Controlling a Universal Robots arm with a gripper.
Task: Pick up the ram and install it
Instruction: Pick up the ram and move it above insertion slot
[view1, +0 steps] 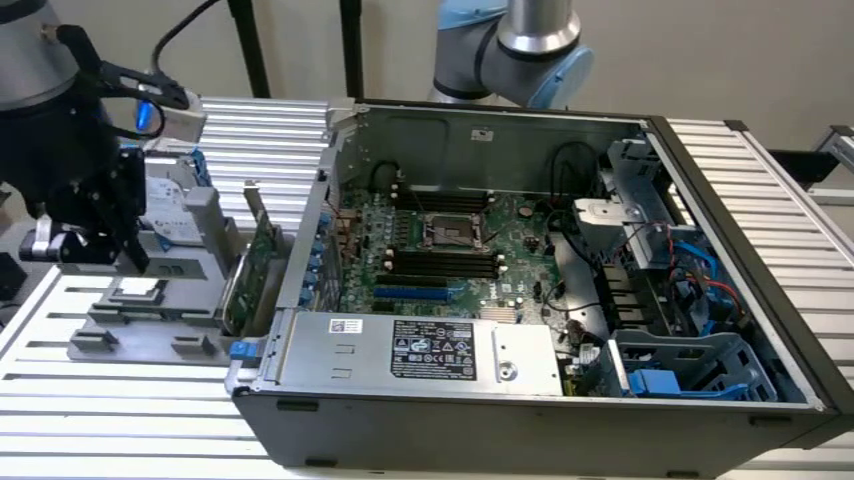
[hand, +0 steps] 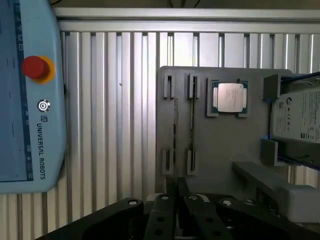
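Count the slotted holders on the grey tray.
4 on the tray: one holder and a second beside the CPU, a third and fourth nearer the gripper, which may hide more.

1. The open PC case (view1: 534, 420) lies on its side on the slatted metal desk (view1: 107, 420), so the insides are in plain sight.
2. Inside is the motherboard (view1: 400, 290), with a bare CPU socket (view1: 447, 232) in the middle. A row of long black slots (view1: 434, 262) sits just below it, then a blue slot (view1: 414, 295).
3. The power supply (view1: 400, 345) with its label runs along the near wall, and a blue drive cage (view1: 694, 365) fills the corner at the exterior view's right.
4. A green expansion card (view1: 254, 270) stands upright just outside the case, on the exterior view's left.
5. The gripper (view1: 87, 250) hangs over a grey fixture tray (view1: 134, 330) at the far left, well apart from the case.
6. A grey and light-blue arm joint (view1: 527, 45) sits behind the case.
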